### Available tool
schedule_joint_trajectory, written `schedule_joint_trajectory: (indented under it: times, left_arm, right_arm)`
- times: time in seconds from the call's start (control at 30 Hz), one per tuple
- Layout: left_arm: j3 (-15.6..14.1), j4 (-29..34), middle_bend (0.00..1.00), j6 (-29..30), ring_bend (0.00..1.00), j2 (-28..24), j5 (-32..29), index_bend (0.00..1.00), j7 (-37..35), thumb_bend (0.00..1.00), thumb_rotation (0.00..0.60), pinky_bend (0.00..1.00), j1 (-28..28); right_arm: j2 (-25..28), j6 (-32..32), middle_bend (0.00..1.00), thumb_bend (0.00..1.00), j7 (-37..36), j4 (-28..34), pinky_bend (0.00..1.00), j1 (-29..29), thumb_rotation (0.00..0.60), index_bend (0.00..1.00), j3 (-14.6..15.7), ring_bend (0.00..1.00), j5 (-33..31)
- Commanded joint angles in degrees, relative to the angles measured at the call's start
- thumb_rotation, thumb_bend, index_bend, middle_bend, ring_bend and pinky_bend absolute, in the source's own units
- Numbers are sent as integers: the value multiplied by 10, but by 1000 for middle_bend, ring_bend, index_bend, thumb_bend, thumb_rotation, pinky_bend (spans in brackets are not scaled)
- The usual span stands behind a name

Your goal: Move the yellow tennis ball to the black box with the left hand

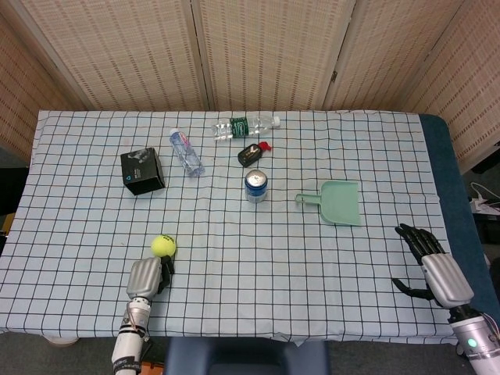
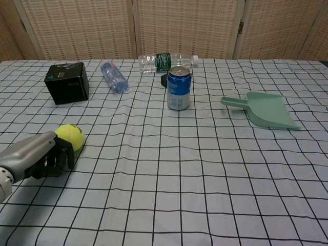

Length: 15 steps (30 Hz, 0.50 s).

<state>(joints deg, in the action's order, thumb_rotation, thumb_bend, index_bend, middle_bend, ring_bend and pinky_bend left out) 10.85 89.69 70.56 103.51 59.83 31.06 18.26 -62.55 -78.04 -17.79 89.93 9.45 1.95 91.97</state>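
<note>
The yellow tennis ball [image 1: 163, 245] [image 2: 70, 137] lies on the checked cloth near the front left. My left hand [image 1: 145, 276] [image 2: 37, 157] is just in front of it, palm down, its dark fingers [image 2: 58, 155] bent downward and touching the ball's near side without enclosing it. The black box [image 1: 142, 171] [image 2: 66, 82] stands farther back on the left, well beyond the ball. My right hand [image 1: 432, 264] hovers over the table's front right edge with fingers spread and nothing in them; it shows only in the head view.
A blue can [image 1: 256, 187] [image 2: 179, 87] stands mid-table. Two plastic bottles [image 1: 187, 153] [image 1: 247, 125] and a small black item [image 1: 250, 154] lie at the back. A green dustpan [image 1: 339, 201] [image 2: 267, 109] sits on the right.
</note>
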Motion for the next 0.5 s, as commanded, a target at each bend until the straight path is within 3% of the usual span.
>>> schedule_joint_trajectory:
  times: [0.03,0.5]
  left_arm:
    - [5,7,664,-7,665,-5,-6,585,-2,831,600,870,8]
    - [17,-26,654,-26,660,3,-37,574,-17,831,600,869,35]
  right_arm:
    - [-1,-3,0,159,1,-1,0,0,600,0,-1,0,0]
    - [-8,-20,0,159,-7,-9,0,-4,600,0,-4,0,8]
